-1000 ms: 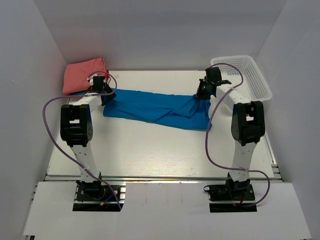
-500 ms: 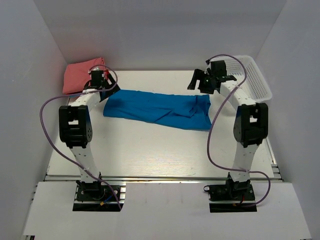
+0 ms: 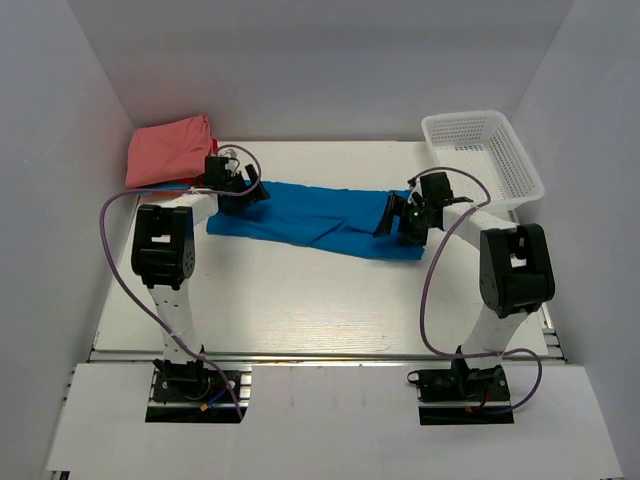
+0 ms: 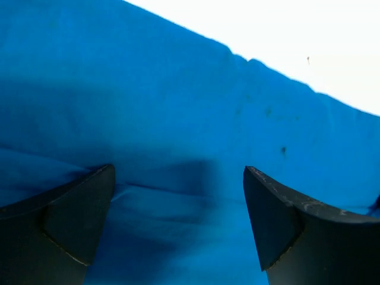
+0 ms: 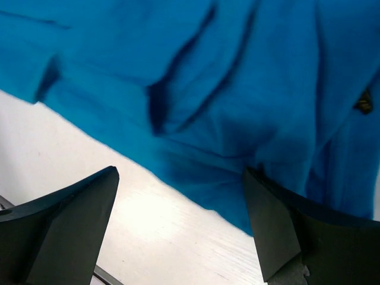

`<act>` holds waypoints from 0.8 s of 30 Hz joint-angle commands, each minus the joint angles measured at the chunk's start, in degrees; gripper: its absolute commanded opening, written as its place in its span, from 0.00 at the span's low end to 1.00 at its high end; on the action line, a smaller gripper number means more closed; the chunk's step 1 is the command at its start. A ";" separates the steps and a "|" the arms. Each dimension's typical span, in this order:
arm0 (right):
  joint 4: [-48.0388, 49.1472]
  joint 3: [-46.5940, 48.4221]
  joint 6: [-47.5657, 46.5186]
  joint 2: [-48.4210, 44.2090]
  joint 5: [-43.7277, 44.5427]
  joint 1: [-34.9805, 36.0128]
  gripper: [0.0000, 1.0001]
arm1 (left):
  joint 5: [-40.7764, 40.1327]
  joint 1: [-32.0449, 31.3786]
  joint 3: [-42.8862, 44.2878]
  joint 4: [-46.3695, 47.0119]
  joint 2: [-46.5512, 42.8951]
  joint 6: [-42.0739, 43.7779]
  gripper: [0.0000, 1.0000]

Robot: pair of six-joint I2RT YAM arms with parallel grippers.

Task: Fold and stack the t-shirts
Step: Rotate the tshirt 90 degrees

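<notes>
Table [image 3: 300, 300] carrying blue shirt [image 3: 310, 215], lying stretched crosswise over the far half, long and narrow, running from left gripper [image 3: 252, 191] across to right gripper [image 3: 392, 215]. Lying roughly flattened, with overlapping layers and dark creases showing toward the right end. Sagging slightly toward the near side at that end.

Left gripper [image 4: 178, 172] hanging over the left end of the blue shirt [image 4: 178, 107], close to its far edge. Fingers spreading wide apart, released, gripping nothing. Blue cloth filling nearly all the left wrist view, with a strip of white table showing beyond the cloth edge at top right. Cannot tell whether the fingertips are touching the cloth or hovering just above it.

Right gripper [image 5: 179, 172] hanging over the right end of the blue shirt [image 5: 208, 77], at its near edge. Fingers likewise gaping wide, released, with nothing between them. Folds and a ragged cloth edge showing in the right wrist view, bare table lying below that edge. Contact with the cloth impossible to judge here as well.

Pink shirt [image 3: 168, 150], folded, sitting at the far left corner of the table, just beyond the left arm's wrist and apart from the gripper fingers. White mesh basket [image 3: 528, 170] standing at the far right corner, well apart from the blue shirt.
</notes>
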 commanded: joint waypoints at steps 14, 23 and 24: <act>4.24 32.89 4.58 30.42 -10.08 -3.84 0.90 | 16.95 -9.67 -46.80 -8.05 -22.11 -9.54 1.00; 7.97 61.11 6.87 51.11 -18.88 -1.55 0.90 | 34.73 -26.21 -49.39 -22.36 -37.49 -4.64 1.00; 10.10 59.45 6.78 50.33 -18.71 -1.64 0.90 | 33.69 -29.10 -47.12 -25.51 -38.72 -4.63 1.00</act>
